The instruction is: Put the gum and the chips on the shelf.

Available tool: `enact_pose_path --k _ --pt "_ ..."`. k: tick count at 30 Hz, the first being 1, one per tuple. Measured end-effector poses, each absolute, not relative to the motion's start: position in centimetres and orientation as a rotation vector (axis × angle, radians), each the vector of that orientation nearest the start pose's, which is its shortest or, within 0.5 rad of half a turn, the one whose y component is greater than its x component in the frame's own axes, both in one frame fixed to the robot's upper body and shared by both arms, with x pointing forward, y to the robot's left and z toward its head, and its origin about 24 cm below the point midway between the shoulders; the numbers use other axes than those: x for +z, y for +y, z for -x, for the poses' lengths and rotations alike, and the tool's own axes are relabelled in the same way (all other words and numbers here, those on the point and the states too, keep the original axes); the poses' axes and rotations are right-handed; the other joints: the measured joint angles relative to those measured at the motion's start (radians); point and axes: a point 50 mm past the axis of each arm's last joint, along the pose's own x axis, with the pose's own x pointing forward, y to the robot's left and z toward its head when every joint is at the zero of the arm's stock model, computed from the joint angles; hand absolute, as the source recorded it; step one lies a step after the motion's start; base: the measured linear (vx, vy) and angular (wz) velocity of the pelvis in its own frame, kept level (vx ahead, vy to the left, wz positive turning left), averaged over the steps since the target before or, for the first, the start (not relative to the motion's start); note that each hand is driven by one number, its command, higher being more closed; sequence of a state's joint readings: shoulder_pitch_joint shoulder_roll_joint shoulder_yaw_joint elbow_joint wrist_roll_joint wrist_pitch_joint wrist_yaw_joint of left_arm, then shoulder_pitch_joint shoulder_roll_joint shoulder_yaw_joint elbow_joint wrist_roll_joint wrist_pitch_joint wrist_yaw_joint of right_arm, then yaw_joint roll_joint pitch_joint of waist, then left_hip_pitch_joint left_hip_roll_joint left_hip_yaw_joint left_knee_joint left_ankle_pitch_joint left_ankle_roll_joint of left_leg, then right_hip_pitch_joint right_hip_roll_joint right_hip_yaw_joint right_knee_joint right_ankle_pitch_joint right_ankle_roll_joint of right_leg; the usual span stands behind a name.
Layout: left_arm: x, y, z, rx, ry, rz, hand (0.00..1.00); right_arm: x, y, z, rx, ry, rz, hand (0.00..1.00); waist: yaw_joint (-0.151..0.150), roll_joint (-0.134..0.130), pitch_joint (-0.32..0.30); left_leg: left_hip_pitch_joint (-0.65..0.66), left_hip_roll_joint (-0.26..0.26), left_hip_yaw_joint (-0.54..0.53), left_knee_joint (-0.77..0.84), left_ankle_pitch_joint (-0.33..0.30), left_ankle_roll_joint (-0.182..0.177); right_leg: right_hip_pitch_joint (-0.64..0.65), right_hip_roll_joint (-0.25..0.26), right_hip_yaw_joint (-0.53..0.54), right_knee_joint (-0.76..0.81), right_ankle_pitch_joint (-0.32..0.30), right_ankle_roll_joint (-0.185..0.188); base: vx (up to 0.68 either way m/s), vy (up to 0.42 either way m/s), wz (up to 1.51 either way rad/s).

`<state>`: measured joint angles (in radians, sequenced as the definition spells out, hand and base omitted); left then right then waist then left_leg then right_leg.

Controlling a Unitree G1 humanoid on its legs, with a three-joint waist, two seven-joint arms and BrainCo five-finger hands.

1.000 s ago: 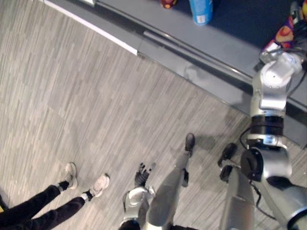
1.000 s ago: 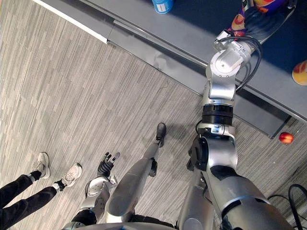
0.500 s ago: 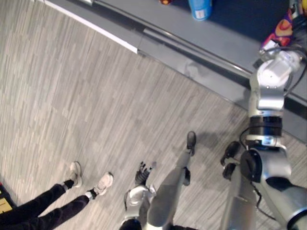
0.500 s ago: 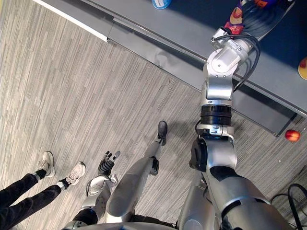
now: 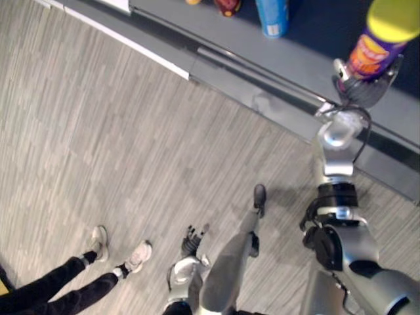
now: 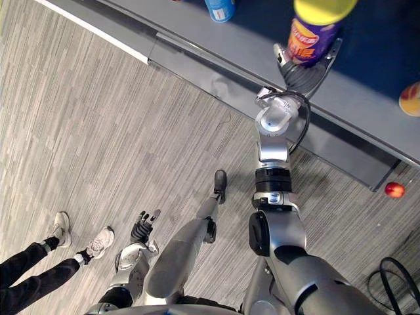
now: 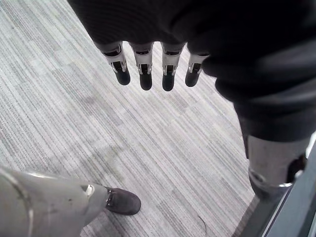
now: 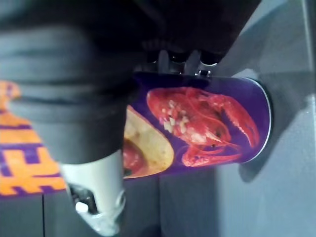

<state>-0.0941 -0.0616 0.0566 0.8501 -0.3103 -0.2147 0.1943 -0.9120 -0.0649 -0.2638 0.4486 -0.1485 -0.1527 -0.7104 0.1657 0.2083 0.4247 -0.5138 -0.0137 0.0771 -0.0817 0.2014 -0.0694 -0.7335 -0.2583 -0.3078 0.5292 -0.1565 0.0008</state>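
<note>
Nearest the robot, the left hand (image 6: 143, 228) hangs low at its side. In its wrist view the fingers (image 7: 144, 74) are straight and side by side, pointing down at the grey striped floor (image 5: 98, 131) with nothing in them. Just to that side, a person's pale shoes (image 5: 138, 254) and dark trouser legs stand on the same floor.

The right arm reaches forward and up from the shoulder, nearly straight, with the wrist over the front edge of the long grey shelf (image 6: 252, 46). The right hand (image 6: 303, 73) is turned palm-forward and is wrapped round the lower part of the chips can (image 6: 308, 36). This is a purple tube with a yellow lid that stands upright, the lid towards the camera. In the right wrist view the fingers (image 8: 177, 58) curl over one side of the tube and the thumb closes on the other, across a picture of a red crayfish. The can's base looks to be at or just above the grey shelf surface, though I cannot tell whether it touches.

Further along the shelf, well apart from the can, stands a blue canister (image 6: 219, 8). A yellow and red thing (image 6: 412, 98) lies on the shelf at the far right. A small red ball (image 6: 394, 190) lies on the floor below the shelf's front.
</note>
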Motion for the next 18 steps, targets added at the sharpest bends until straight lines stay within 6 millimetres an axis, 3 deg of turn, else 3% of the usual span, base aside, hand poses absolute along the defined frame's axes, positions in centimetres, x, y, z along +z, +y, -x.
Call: enact_pose_path --k 5,13,17,18 --pt "-10.6 14.7 -20.5 0.344 0.599 0.290 0.00 20.9 -17.0 -36.6 -0.712 -0.514 -0.113 0.00 -0.002 -0.043 -0.033 0.019 0.010 -0.003 -0.001 -0.001 -0.001 0.033 0.011 -0.013 -0.020 0.000 0.001 0.00 -0.038 0.01" --pt "-10.8 14.7 -20.3 0.343 0.616 0.281 0.00 18.4 -16.3 -36.6 -0.665 -0.441 -0.067 0.00 -0.016 -0.052 -0.037 0.065 0.020 -0.006 -0.004 -0.005 -0.004 0.095 0.020 -0.030 -0.045 0.003 0.005 -0.01 -0.031 0.00" --pt "-11.5 15.1 -19.6 0.374 0.652 0.283 0.00 15.3 -15.7 -36.4 -0.624 -0.342 -0.043 0.00 -0.027 -0.079 -0.049 0.106 0.029 -0.004 -0.002 -0.014 -0.003 0.147 0.031 -0.038 -0.066 0.003 0.005 0.02 -0.031 -0.02" --pt "-11.6 15.2 -19.4 0.378 0.664 0.278 0.00 13.4 -15.8 -35.9 -0.627 -0.287 -0.045 0.00 -0.028 -0.098 -0.060 0.121 0.034 -0.004 0.001 -0.022 -0.008 0.167 0.038 -0.040 -0.077 0.003 0.006 0.03 -0.034 -0.04"
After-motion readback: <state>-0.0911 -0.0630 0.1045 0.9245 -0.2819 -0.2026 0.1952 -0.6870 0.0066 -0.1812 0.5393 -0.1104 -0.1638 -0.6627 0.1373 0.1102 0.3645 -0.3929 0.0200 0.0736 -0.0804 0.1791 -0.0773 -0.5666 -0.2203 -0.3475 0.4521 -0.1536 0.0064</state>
